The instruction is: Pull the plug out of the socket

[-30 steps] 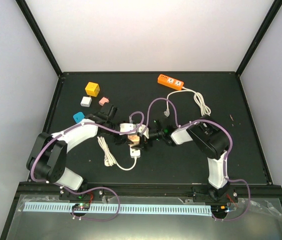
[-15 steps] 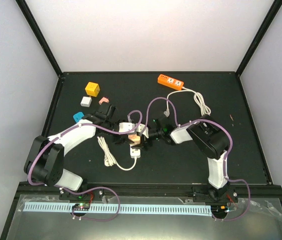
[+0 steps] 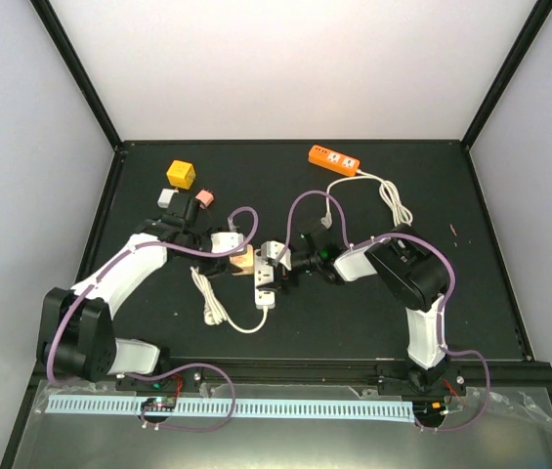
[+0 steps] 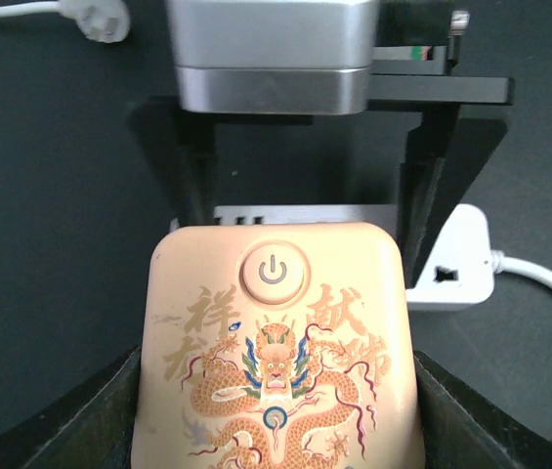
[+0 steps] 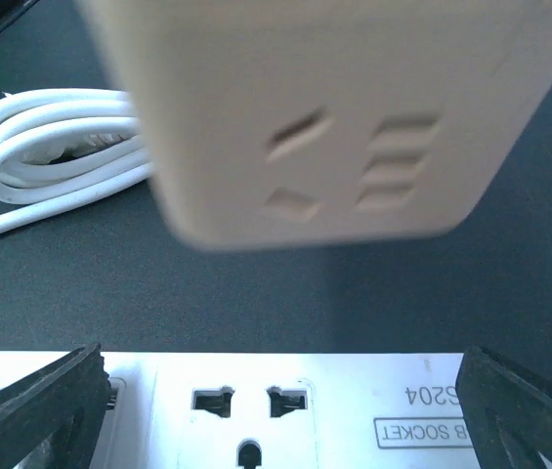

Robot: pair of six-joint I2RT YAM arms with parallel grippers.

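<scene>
The plug (image 3: 243,261) is a peach adapter block with a dragon print and a power button (image 4: 272,271). My left gripper (image 3: 237,257) is shut on it, with its fingers against the block's two sides in the left wrist view. The white socket (image 3: 265,289) lies flat on the black table, and its holes (image 5: 248,403) are empty. In the right wrist view the plug (image 5: 334,107) hangs apart from the socket, with bare table between them. My right gripper (image 3: 275,266) stands wide open over the socket (image 4: 451,274), one finger near each end.
The socket's white cable (image 3: 225,311) loops toward the near edge. An orange power strip (image 3: 334,158) with a coiled white cord (image 3: 393,200) lies at the back right. A yellow cube (image 3: 181,175), a white cube (image 3: 165,196) and a pink block (image 3: 203,197) sit at the back left.
My left arm has swung left and back, carrying the plug away from the socket. The right gripper has stayed over the socket.
</scene>
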